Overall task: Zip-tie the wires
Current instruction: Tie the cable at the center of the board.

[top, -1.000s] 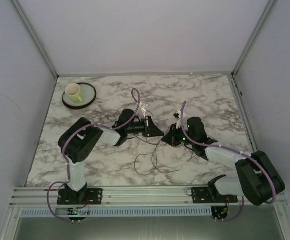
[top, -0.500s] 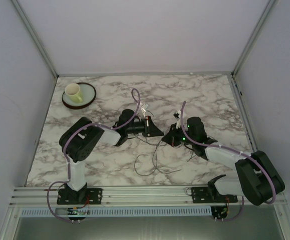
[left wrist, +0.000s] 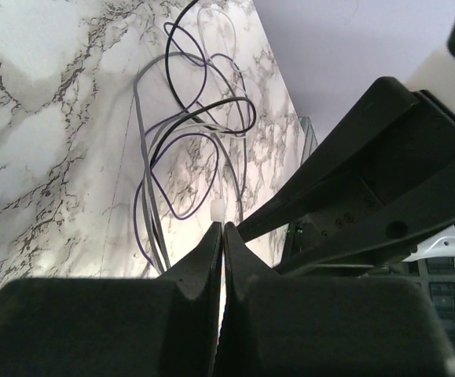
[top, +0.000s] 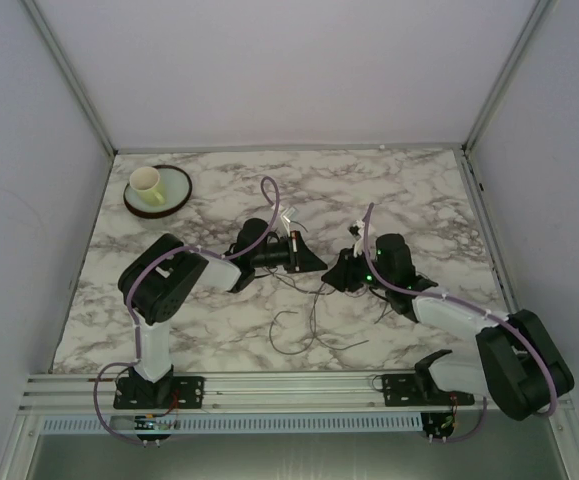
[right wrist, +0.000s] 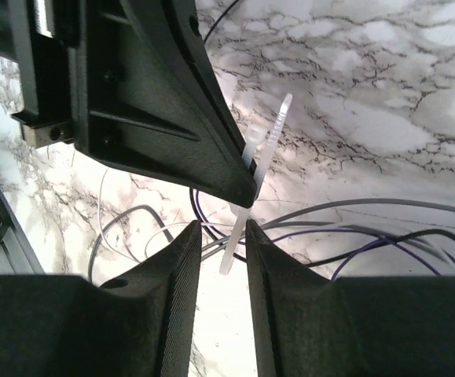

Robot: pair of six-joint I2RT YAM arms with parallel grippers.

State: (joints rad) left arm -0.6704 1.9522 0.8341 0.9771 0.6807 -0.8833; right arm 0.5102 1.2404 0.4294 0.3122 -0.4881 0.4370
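Since a second ago, the right end effector [top: 341,274] has been eased from fully closed to a narrow gap, and the right arm's big elbow joint has been shifted slightly toward the near rail. The left arm is seen almost where it was.

In the right wrist view, the right end effector [right wrist: 223,229] is shown with its fingers a little apart. A pale zip tie [right wrist: 263,148] runs down through that gap, and no firm pinch on it can be made out. The left end effector [right wrist: 243,177] is pressed closed on the same zip tie at its tip. In the left wrist view, the left end effector [left wrist: 221,232] is seen clamped together, with a small white piece of the tie showing just above the fingertips.

The wires [top: 304,322] are spread in loose loops on the marbled counter [top: 409,190], below and just in front of the two end effectors, which are met tip to tip near the middle. Black, grey and purple strands [left wrist: 203,110] can be told apart up close.

A cup [top: 146,182] is stood on a plate [top: 181,188] at the far left corner, well apart from the wires.
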